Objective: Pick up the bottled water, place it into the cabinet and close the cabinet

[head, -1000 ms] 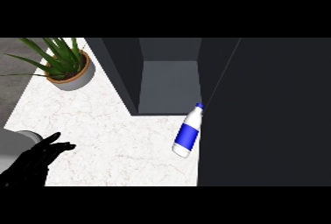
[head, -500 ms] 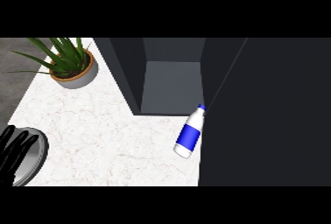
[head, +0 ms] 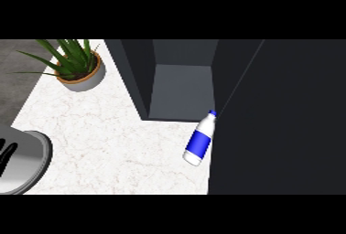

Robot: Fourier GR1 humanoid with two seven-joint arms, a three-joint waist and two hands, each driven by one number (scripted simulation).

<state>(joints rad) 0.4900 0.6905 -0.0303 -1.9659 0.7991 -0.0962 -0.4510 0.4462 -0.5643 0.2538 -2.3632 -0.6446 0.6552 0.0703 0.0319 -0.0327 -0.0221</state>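
Note:
The water bottle [head: 199,144], white with a blue label and blue cap, lies on its side on the white marble counter [head: 108,137]. Its cap points at the front corner of the open dark cabinet [head: 181,89]. The cabinet's dark door [head: 283,119] stands open to the right, right beside the bottle. My left hand [head: 7,154] shows only at the far left edge, fingers straight, over a round grey metal object, far from the bottle and holding nothing. My right hand is out of sight.
A potted green plant [head: 74,68] stands at the back left of the counter. The counter's left edge runs past it, with a grey floor beyond.
My left hand has drawn back to the left edge of the view, so less of it shows. The bottle has stayed where it lay.

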